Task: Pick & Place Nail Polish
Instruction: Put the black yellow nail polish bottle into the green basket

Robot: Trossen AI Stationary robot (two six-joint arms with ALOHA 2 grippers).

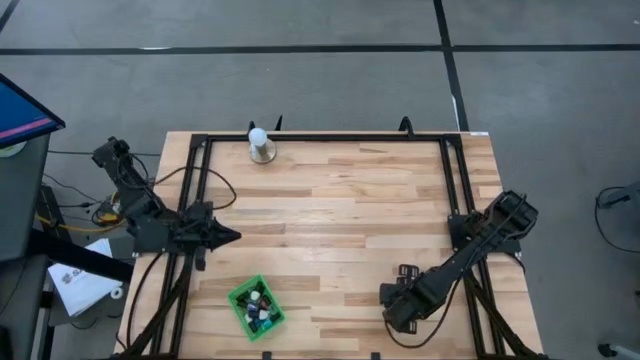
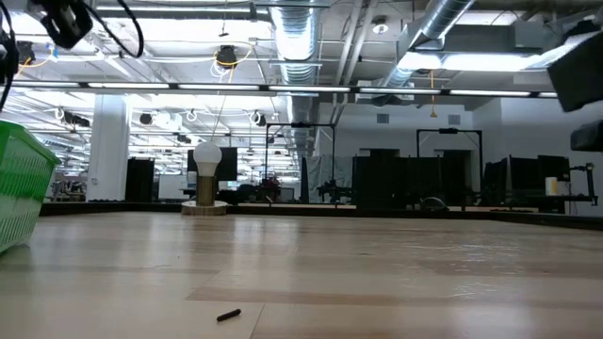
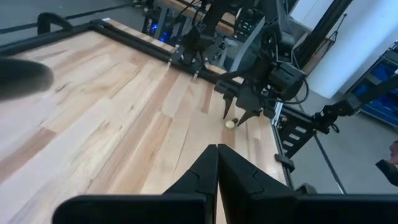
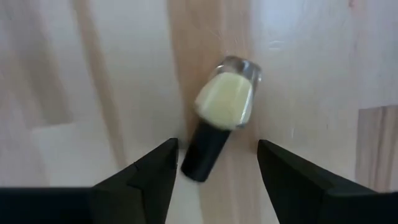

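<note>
One cream nail polish bottle (image 4: pixel 222 112) lies on the worktop (image 1: pixel 340 210) between the right gripper's (image 4: pixel 214 163) spread jaws, lower right in the high view, so pinching it likely comes next.

A glossy glass nail polish bottle (image 4: pixel 225 93) with a matt black cap lies on the smooth pale wooden table (image 4: pixel 112 74).

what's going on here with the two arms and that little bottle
The right gripper is open and low over a cream nail polish bottle lying on its side on the wooden table, its dark cap between the fingers, not yet gripped. The left gripper is shut and empty, waiting near the table's left edge. A green basket at the front already holds several bottles. A white ball-topped stand sits at the back.
</note>
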